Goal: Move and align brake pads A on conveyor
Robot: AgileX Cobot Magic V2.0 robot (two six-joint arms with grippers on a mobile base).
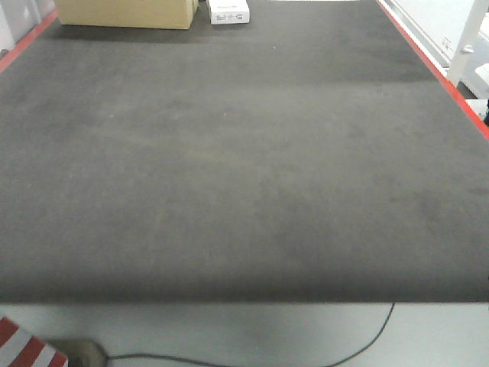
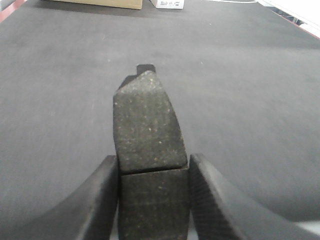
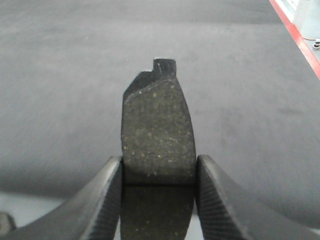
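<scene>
The front view shows only the conveyor (image 1: pixel 229 168), bare dark grey felt from near edge to far, with neither arm nor pad in frame. Each wrist view adds what it lacks. The left gripper (image 2: pixel 153 159) has its two fingers closed narrowly against the sides of the left-hand brake pad (image 2: pixel 147 120). The right gripper (image 3: pixel 158 161) clamps the right-hand brake pad (image 3: pixel 157 115) the same way.

A red edge strip (image 1: pixel 435 73) runs along the belt's right side. A cardboard box (image 1: pixel 126 11) and a white box (image 1: pixel 229 11) sit at the far end. A pale surface (image 1: pixel 229 329) with a dark cable (image 1: pixel 367 340) lies in front of the near edge.

Both pads are held near the belt's near edge, with their long axes running near to far and the notched ends pointing far. The groove across each pad lies level with the fingertips. Whether either pad touches the felt cannot be told.
</scene>
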